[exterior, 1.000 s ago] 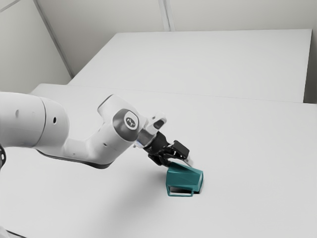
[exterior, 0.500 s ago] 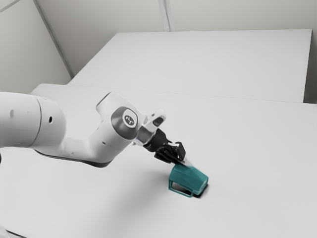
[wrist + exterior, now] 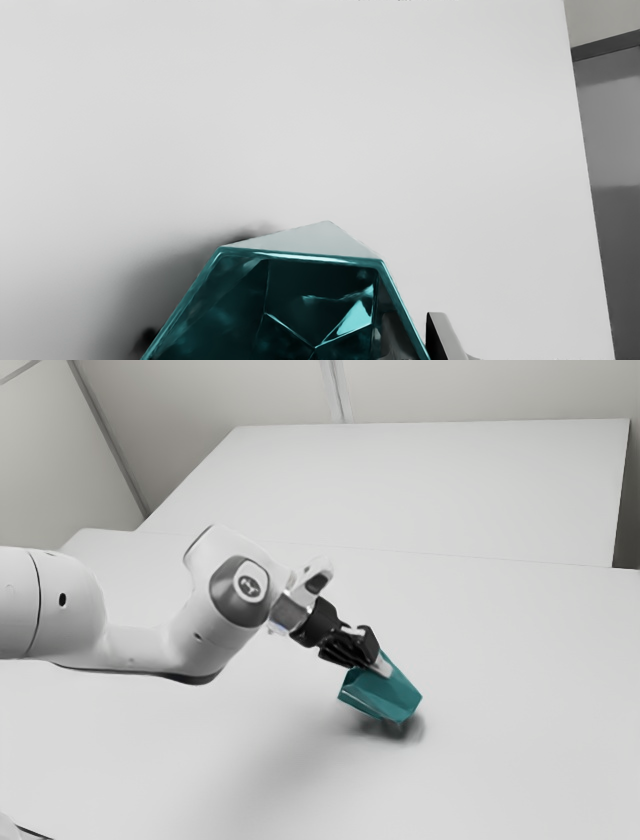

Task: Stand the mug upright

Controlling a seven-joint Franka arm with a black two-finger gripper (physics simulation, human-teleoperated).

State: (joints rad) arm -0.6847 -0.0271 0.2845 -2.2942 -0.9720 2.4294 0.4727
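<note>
In the exterior view my black gripper [image 3: 379, 664] reaches down to the upper edge of the teal mug [image 3: 388, 698]. The mug hangs tilted, with a shadow on the table below it, and its handle cannot be made out. From the wrist view, the mug [image 3: 320, 305] has its open mouth toward the camera. There the gripper [image 3: 416, 342] holds the mug's side wall, one finger inside the mouth and the other outside against the wall.
The white table [image 3: 240, 760] surrounds the mug, and a second raised white surface [image 3: 430, 480] lies behind it. The wrist view has a table edge with a grey area [image 3: 615, 150] beyond it.
My gripper has moved up and back a little toward the exterior view's upper left, tilting the mug and lifting it off the table. Its handle has turned out of sight.
</note>
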